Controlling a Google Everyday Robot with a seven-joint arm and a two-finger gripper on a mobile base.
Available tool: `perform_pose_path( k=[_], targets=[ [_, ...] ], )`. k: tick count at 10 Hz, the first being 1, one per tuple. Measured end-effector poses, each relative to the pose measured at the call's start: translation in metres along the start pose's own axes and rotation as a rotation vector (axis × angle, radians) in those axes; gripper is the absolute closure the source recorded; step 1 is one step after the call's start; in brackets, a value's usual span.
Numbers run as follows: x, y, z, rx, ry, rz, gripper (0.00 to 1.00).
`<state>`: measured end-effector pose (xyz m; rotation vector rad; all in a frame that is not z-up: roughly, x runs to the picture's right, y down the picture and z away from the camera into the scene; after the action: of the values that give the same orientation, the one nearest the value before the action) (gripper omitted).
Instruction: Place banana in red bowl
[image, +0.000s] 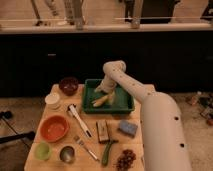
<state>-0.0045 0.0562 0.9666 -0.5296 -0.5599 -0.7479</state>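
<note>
The banana (101, 100) lies inside the green tray (90, 85) at the centre of the frame, its long axis running from lower left to upper right. The end effector (103, 90) hangs just above it, toward the top of the frame, jaws spread and gripping nothing (whether it touches the fruit I cannot tell). The red bowl (54, 128) sits well apart, on the tabletop (116, 119) at lower left.
</note>
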Motion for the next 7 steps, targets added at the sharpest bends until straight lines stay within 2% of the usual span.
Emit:
perform_pose_path(
  k=[4,5,7],
  targets=[
    [0.0104,-0.0054,0.0142,0.028,-0.007,-0.008,0.2],
    [0.01,-0.009,0.0164,0.031,-0.006,-0.013,0.25],
    [0.0118,-0.0097,0.0167,0.035,-0.005,-0.011,0.42]
  ],
)
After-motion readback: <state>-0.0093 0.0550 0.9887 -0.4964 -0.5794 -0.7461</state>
